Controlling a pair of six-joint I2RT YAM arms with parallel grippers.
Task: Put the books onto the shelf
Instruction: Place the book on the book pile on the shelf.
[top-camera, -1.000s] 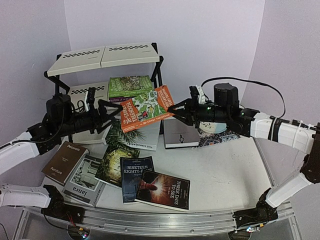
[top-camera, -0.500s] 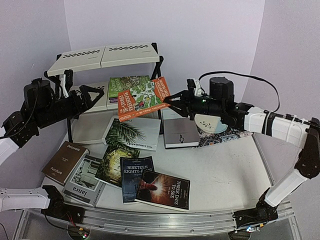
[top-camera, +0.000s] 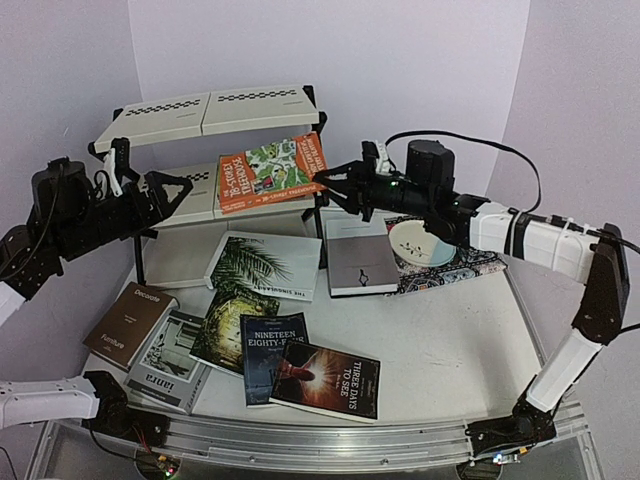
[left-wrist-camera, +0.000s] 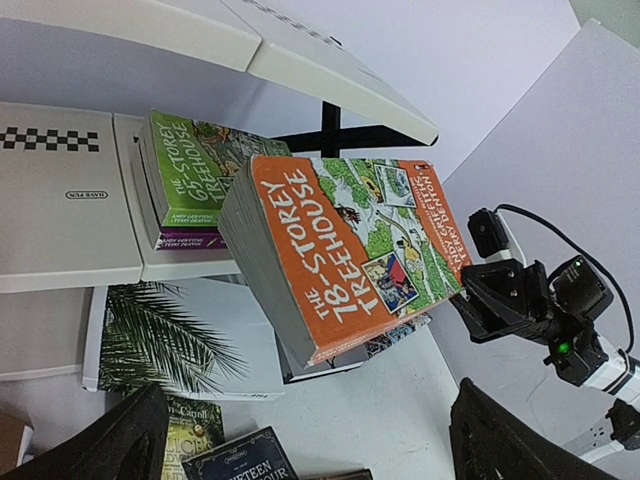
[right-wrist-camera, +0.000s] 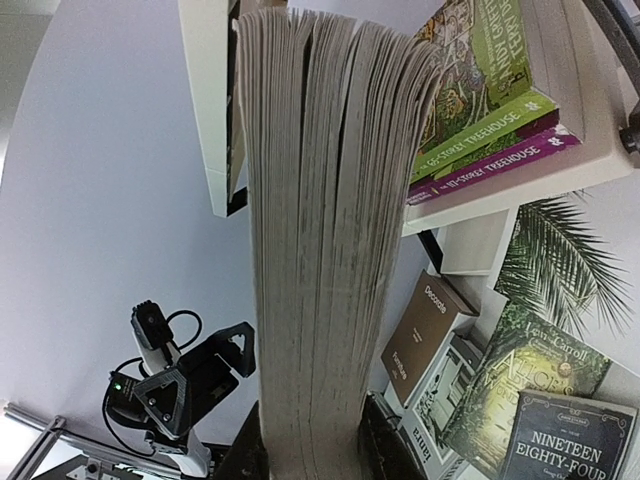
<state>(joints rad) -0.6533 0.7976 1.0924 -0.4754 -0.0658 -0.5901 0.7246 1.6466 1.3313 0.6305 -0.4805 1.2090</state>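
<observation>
My right gripper (top-camera: 328, 184) is shut on the right edge of the orange Treehouse book (top-camera: 272, 172), holding it tilted over the shelf's (top-camera: 205, 112) lower tier. Up close, its page edges (right-wrist-camera: 330, 250) stand between the right gripper's (right-wrist-camera: 315, 450) fingers. Under it a green book (left-wrist-camera: 200, 165) lies on a purple book (left-wrist-camera: 195, 240). My left gripper (top-camera: 176, 190) is open and holds nothing, left of the shelf and apart from the orange book (left-wrist-camera: 345, 250). Several more books lie on the table, among them the palm-leaf one (top-camera: 265, 265) and a grey one (top-camera: 360, 265).
A white bowl (top-camera: 422, 243) sits on a patterned placemat (top-camera: 465, 268) at the right, below my right forearm. A brown book (top-camera: 130, 322) and dark novels (top-camera: 272, 355) fill the near left of the table. The shelf's black post (top-camera: 320, 150) stands beside the right gripper.
The right gripper has carried the orange book up and left, over the green book on the lower tier. The left arm has drawn back to the left, away from the book.
</observation>
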